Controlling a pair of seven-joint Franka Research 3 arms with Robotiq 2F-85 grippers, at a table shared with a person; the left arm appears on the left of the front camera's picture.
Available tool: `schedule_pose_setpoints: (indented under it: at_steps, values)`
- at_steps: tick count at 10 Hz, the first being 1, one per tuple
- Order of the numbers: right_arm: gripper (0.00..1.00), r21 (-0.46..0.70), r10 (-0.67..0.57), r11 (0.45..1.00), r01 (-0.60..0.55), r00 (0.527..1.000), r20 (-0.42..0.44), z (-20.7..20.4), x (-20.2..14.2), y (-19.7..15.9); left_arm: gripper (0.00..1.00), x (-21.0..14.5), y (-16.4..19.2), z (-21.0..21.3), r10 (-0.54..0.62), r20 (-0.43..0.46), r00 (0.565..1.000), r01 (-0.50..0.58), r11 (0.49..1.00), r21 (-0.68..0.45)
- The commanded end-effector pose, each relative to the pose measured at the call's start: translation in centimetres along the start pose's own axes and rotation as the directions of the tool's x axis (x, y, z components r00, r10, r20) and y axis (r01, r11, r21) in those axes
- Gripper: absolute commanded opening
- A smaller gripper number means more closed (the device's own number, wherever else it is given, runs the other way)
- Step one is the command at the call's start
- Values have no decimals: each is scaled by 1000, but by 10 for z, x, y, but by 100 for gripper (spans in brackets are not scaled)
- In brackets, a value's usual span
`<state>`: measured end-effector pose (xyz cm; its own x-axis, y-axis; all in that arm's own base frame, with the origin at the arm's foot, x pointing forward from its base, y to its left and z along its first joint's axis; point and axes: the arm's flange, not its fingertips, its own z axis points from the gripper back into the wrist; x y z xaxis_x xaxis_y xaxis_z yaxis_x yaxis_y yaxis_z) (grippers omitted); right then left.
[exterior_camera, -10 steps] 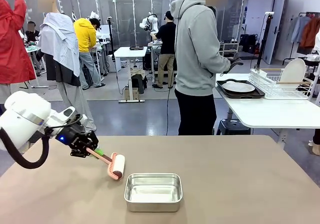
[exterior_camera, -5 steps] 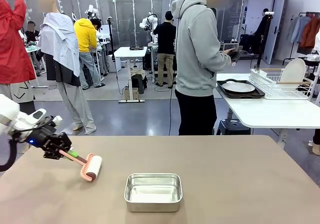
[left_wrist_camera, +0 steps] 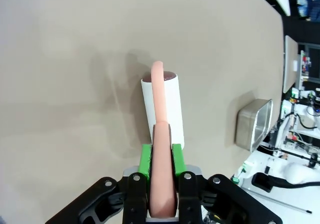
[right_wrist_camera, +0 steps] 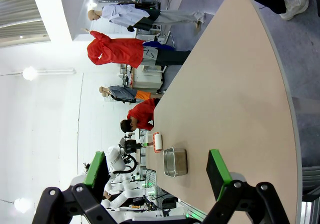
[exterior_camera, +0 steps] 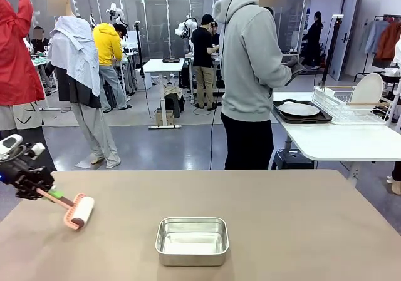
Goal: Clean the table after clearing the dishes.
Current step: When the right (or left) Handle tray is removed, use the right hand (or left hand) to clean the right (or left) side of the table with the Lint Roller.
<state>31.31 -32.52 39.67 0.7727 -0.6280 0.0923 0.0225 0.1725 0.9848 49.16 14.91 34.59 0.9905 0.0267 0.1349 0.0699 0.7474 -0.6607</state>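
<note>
Left end effector [exterior_camera: 42,193] sits at the far-left edge of the counter [exterior_camera: 282,224], clamped tight on the pink handle of a lint roller [exterior_camera: 76,211]. In the left wrist view the green pads [left_wrist_camera: 145,159] pinch the handle from both sides, and the white roll lies straight ahead of the fingertips, flat on the counter top. In the front view the roll sits just right of and below the end effector, touching the counter.

Steel pan [exterior_camera: 192,240] is well to the right of the left end effector, near the counter's front edge, apart from the roller. It also shows at the right edge of the left wrist view [left_wrist_camera: 254,124].

Right end effector [right_wrist_camera: 159,176]: fingers spread wide, nothing between them, raised off the counter and looking along its length. Roller and pan appear small between its fingers, far off.

Dishes: one white plate [exterior_camera: 298,108] on a dark tray [exterior_camera: 279,110] sits on the white side table [exterior_camera: 338,140], far beyond and right of both end effectors, next to a wire dish rack [exterior_camera: 351,104]. A person in a grey hoodie [exterior_camera: 249,62] stands at that table, holding something dark that I can't identify.
</note>
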Motion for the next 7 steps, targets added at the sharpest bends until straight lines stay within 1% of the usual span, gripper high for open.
schedule_pose_setpoints:
  at_steps: [1,3,4,5,6,7]
  values:
    - [100,-9,9,1000,-9,1000,-12,2,-4,3,20,-17,24,27,-25,14,1000,23,995,97]
    - [100,-9,9,1000,-9,1000,-12,2,-4,3,20,-31,26,67,-20,45,999,14,991,135]
    - [100,-9,9,1000,-9,1000,-12,2,-4,3,20,-37,21,82,-32,53,998,24,989,148]
    - [100,-9,9,1000,-9,1000,-12,2,-4,3,20,-46,8,98,-53,54,997,45,988,145]
    - [100,-9,9,1000,-9,1000,-12,2,-4,3,20,-55,-9,114,-86,26,996,81,983,165]
    - [100,-9,9,1000,-9,1000,-12,2,-4,3,20,-66,-30,136,-109,20,994,103,978,179]
